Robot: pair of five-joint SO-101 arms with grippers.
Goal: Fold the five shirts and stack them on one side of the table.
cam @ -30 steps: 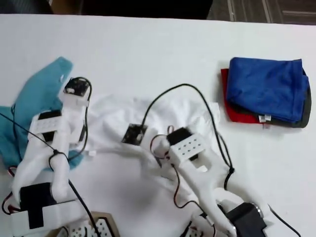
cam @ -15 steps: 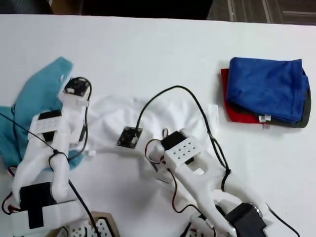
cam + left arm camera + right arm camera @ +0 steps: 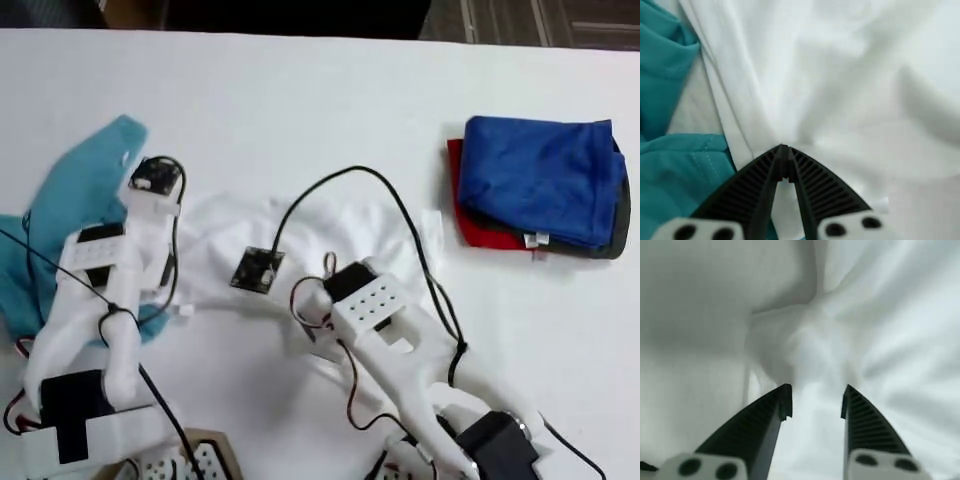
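High view: white shirt (image 3: 330,225) lies crumpled mid-worktop (image 3: 300,90), both arms over it.
Teal shirt (image 3: 85,185) is bunched against it on the left arm's side; folded stack (image 3: 540,180) sits well apart, on the right arm's side. Left claw (image 3: 783,150) is pressed together, pinching the white shirt's hem. Right claw (image 3: 815,402) is spread over bunched white cloth.

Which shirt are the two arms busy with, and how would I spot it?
On the white table, look between the left arm and the right arm. The white shirt lies crumpled and unfolded there. It is the only white one: a teal shirt lies to its left, and a folded stack topped in blue sits to its right.
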